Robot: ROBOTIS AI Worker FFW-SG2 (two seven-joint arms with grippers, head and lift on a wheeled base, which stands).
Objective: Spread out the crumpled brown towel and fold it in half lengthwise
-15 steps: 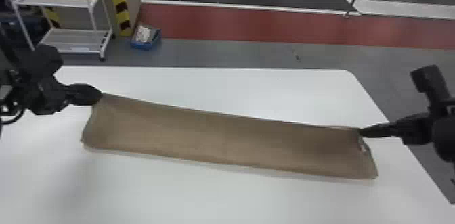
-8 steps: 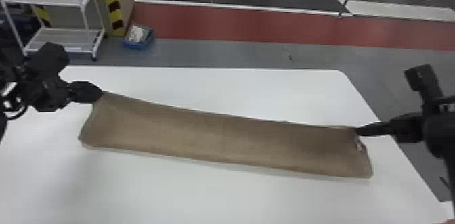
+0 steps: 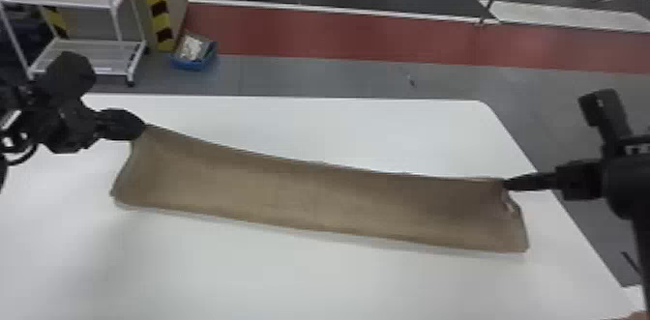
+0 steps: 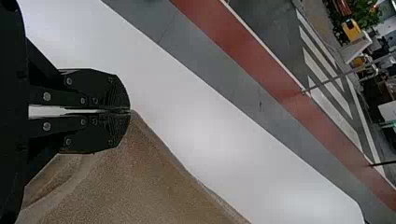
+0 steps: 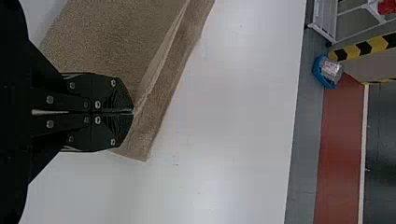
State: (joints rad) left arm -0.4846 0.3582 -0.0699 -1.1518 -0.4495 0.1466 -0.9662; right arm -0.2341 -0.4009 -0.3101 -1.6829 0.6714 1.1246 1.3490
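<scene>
The brown towel [image 3: 309, 198] lies as a long narrow strip slanting across the white table [image 3: 338, 280], its far left corner raised. At that corner my left gripper [image 3: 141, 125] is shut on the cloth. My right gripper [image 3: 508, 182] pinches the far edge near the towel's right end, where a small fold shows. In the left wrist view the left gripper [image 4: 130, 111] has its fingers together on a peak of the towel [image 4: 140, 182]. In the right wrist view the right gripper [image 5: 132, 112] is closed at the towel [image 5: 112, 42], near a lengthwise crease.
Beyond the table's far edge, a white shelf cart [image 3: 67, 0] and a blue bin [image 3: 193, 60] stand on the floor at the left. Bare tabletop extends behind and in front of the towel. The table's right edge runs under my right arm.
The right gripper and most of the towel show slightly farther left in the head view, as does the background. The hold on the towel is unchanged.
</scene>
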